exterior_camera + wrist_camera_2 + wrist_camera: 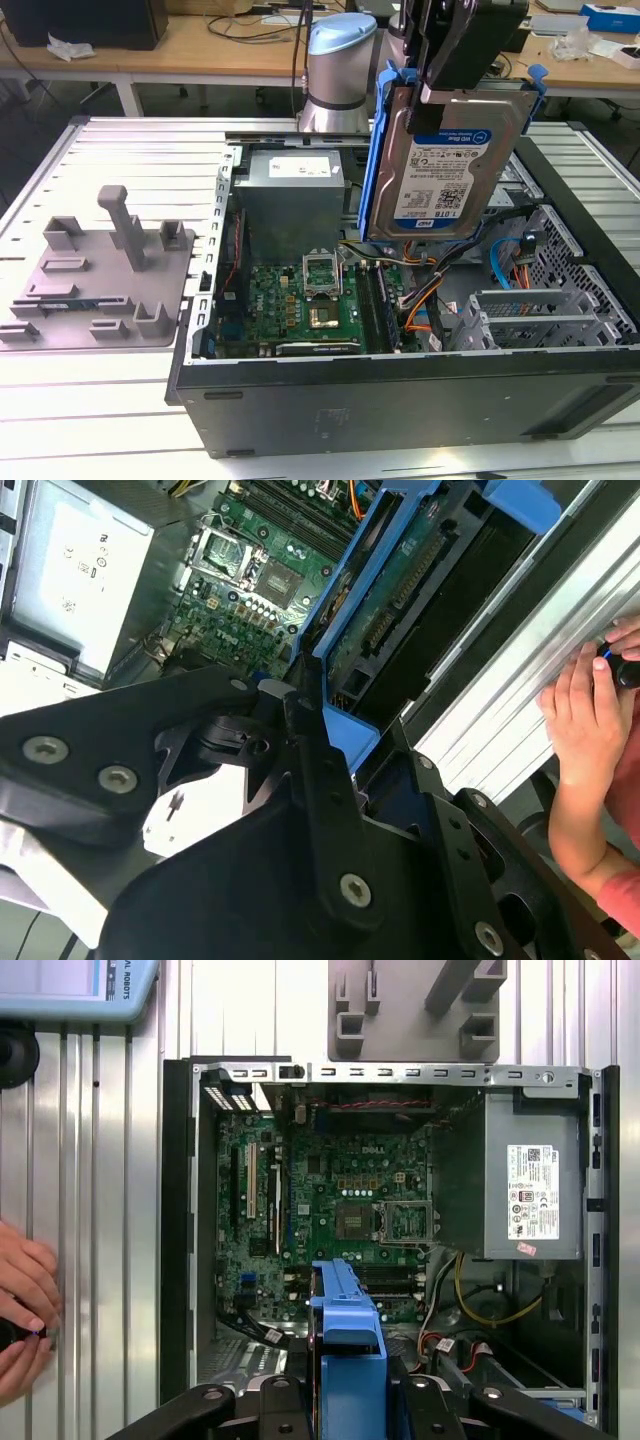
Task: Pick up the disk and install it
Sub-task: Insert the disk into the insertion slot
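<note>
A flat, rectangular silver-grey metal disk (pixel 450 160), with a white-and-blue label and a blue plastic rail frame around its edges, hangs on edge above an open black-and-grey metal computer case (pixel 400 390). The black, angular gripper (pixel 440 85) of the robot arm comes down from above. Its fingers are clamped on the disk near its upper edge, one finger pressed against the labelled face. Holding the disk from the top leaves its lower edge free, which probably suits lowering it into the case.

The case lies on its side with the panel off, so its interior faces upward and is reachable from above. Inside are a green circuit board (pixel 300 300) dense with small components and a plain grey metal power-supply box (pixel 290 190), along with orange and blue cables. The case sits on a ribbed aluminium table (pixel 100 420). Beside it, towards the exterior view's left, lies a matt grey plastic fixture (pixel 100 270) with upright pegs and slots.

In the second wrist view, the disk (pixel 400 600) shows its circuit-board underside within the blue frame, and a person's hand (pixel 585 720) rests on the table outside the case.
</note>
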Available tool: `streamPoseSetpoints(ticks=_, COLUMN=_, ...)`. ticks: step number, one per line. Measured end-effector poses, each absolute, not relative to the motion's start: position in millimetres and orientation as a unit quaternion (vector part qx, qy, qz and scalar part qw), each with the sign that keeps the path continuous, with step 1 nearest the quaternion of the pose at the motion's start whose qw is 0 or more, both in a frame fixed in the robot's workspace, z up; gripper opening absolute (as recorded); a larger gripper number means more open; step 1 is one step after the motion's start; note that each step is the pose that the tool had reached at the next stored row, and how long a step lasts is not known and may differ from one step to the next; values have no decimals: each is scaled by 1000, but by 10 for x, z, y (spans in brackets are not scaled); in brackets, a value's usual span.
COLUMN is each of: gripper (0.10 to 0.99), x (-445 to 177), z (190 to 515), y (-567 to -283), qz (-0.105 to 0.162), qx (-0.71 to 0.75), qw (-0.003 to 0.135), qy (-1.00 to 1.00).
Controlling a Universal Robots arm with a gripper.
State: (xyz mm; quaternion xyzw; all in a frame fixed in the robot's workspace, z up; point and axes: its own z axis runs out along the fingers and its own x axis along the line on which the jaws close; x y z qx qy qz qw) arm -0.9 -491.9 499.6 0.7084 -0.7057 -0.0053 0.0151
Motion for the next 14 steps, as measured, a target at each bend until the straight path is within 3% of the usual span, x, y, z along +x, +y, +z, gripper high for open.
streamPoseSetpoints(ticks=14, gripper=365, x=257, z=4996, y=-5199, qz=-5, qx=708, qw=15, qy=-706)
